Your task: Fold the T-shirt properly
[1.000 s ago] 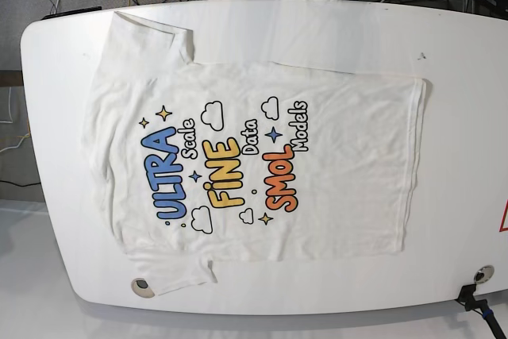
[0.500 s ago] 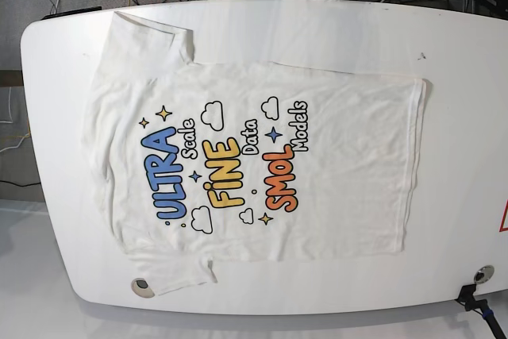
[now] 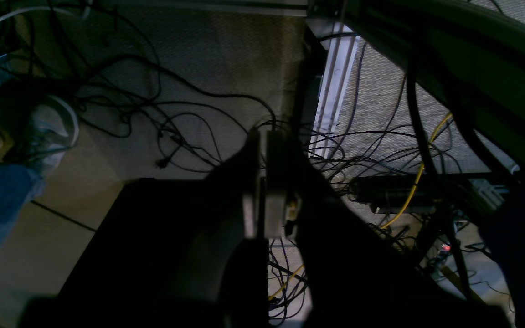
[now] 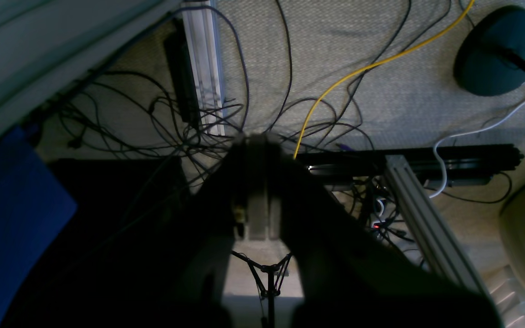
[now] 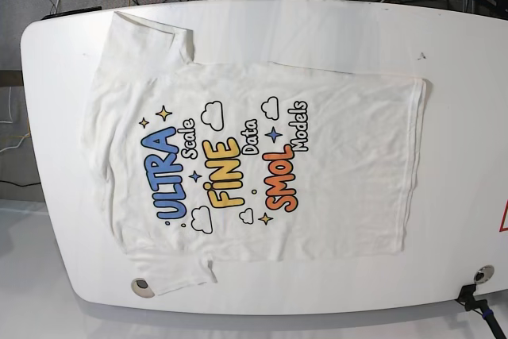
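Grey carpet floor (image 4: 381, 36) strewn with tangled black cables (image 3: 189, 114), yellow cable (image 4: 358, 70) toward 1 o'clock, aluminium frame rail (image 4: 203, 59) near 11 o'clock.

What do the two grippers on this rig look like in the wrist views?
Both are seen only in deep shadow. The left gripper has two dark, wedge-shaped bodies tapering to flat, pale grey pads; a small yellowish part sits beside one pad. The right gripper looks alike: dark tapered bodies, grey flat pads, a small yellowish part at one side. No markings or cables of their own can be made out. The gripper ends of both arms show at the top edge of the base view.
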`<state>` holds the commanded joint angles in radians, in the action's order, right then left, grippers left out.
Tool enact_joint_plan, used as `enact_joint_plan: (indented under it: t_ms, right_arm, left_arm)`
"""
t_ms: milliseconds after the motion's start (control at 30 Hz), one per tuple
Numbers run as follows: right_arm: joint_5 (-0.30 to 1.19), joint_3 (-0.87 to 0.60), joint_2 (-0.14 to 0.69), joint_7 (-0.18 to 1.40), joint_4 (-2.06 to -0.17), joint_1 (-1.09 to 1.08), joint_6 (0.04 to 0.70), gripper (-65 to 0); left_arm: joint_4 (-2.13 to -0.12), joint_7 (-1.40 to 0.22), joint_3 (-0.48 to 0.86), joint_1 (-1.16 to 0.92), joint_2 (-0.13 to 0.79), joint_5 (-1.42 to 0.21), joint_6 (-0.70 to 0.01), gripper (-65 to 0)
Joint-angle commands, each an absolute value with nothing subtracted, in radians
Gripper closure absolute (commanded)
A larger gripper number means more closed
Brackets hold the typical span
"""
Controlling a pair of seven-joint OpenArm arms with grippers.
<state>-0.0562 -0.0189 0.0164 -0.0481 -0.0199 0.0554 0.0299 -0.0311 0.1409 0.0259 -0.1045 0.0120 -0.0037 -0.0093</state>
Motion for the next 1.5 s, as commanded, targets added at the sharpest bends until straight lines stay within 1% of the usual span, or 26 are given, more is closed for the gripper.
enact_joint_plan:
  t_ms: [167, 200, 567, 700, 833, 933, 1167, 1200, 1500]
  right_arm:
    - [-0.066, -0.022, 0.023, -0.060, -0.048, 0.119, 0.027, 0.0]
    - [-0.063, -0.022, 0.022, -0.068, -0.045, 0.091, 0.038, 0.0]
    - [-0.077, -0.021, 0.022, -0.064, -0.044, 0.101, 0.095, 0.0]
    - [-0.080, -0.021, 0.024, -0.064, -0.070, 0.117, 0.086, 0.0]
    - [-0.082, -0.024, 0.024, -0.066, -0.136, 0.159, 0.074, 0.0]
    - [-0.082, -0.026, 0.026, -0.067, -0.169, 0.184, 0.076, 0.0]
    - [-0.087, -0.018, 0.030, -0.071, -0.232, 0.238, 0.066, 0.0]
    - [-0.077, -0.025, 0.024, -0.071, -0.224, 0.222, 0.080, 0.0]
    - [-0.067, -0.026, 0.024, -0.054, -0.231, 0.210, 0.085, 0.0]
  left_arm:
    - [-0.164, 0.137, 0.022, -0.208, 0.039, -0.007, -0.012, 0.0]
    - [-0.075, 0.156, 0.025, -0.153, 0.024, -0.022, -0.011, 0.0]
    - [-0.060, 0.156, 0.028, -0.155, 0.031, -0.018, -0.006, 0.0]
    - [-0.059, 0.159, 0.025, -0.154, 0.034, -0.018, -0.008, 0.0]
    - [-0.063, 0.168, 0.025, -0.179, 0.040, -0.029, -0.006, 0.0]
    - [-0.082, 0.163, 0.026, -0.193, 0.042, -0.042, -0.007, 0.0]
    - [-0.229, 0.179, 0.026, -0.275, 0.052, -0.020, -0.008, 0.0]
    - [-0.164, 0.199, 0.027, -0.251, 0.045, -0.032, -0.006, 0.0]
    - [-0.159, 0.215, 0.028, -0.251, 0.049, -0.032, -0.011, 0.0]
